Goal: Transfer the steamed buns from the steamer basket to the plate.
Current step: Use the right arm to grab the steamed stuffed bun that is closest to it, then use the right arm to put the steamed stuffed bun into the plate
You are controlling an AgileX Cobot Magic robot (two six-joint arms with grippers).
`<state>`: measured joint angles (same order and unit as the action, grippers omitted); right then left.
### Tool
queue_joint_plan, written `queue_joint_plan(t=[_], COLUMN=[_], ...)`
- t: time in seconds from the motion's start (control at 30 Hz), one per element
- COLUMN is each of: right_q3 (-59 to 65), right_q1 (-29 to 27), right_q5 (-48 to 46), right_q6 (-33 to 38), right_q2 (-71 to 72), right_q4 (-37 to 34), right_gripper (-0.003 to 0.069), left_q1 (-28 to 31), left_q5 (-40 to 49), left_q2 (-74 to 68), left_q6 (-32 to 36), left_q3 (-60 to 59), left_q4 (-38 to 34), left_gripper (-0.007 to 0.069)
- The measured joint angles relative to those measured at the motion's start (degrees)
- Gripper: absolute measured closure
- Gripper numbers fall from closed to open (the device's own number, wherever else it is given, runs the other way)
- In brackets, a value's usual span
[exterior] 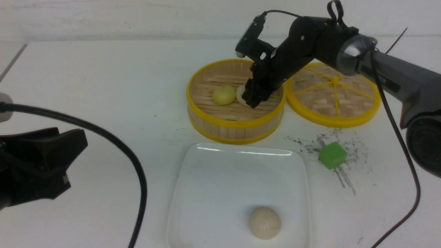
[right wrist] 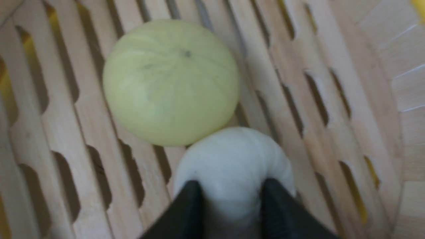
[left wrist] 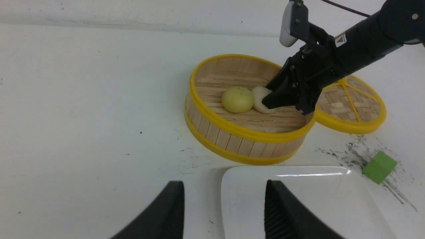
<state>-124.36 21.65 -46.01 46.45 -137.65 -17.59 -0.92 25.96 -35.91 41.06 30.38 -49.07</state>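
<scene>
My right gripper (right wrist: 229, 187) is clamped on the cream-white bun (right wrist: 232, 156) down on the slatted floor of the steamer basket (exterior: 234, 129). It's touching the pale yellow bun (right wrist: 171, 81), so I'd lift straight up, clearing the yellow rim without nudging that neighbour or squashing the soft dough that dimples under the fingers. The glossy plate (exterior: 206, 179) sits just in front of the basket with a speckled bun (exterior: 265, 222) on it; my left gripper (left wrist: 223, 186) hangs spread and empty, front-left of the basket.
</scene>
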Motion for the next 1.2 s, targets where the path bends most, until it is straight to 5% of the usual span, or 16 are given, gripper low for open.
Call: queue_joint_plan(t=[0.1, 0.4, 0.8, 1.2], right_q3=[0.00, 0.00, 0.00, 6.22], right_q1=[0.00, -0.04, -0.06, 0.06], right_q5=[0.55, -1.66, -17.33, -25.24], right_q6=[0.00, 0.00, -0.47, -7.79], right_q2=[0.12, 3.55, 14.77, 21.89], right_q4=[1.00, 2.76, 6.56, -4.37], right_gripper=[0.0629, 0.0636, 0.0636, 0.0635], left_q1=[0.00, 0.00, 0.00, 0.00], left_q5=[0.00, 0.00, -1.54, -2.38], left_q2=[0.00, 0.00, 0.00, 0.00], left_q6=[0.00, 0.00, 0.00, 0.00], left_q3=[0.00, 0.00, 0.00, 0.00], left_q4=[0.00, 0.00, 0.00, -0.26], left_gripper=[0.0268, 0.0268, 0.0268, 0.0270])
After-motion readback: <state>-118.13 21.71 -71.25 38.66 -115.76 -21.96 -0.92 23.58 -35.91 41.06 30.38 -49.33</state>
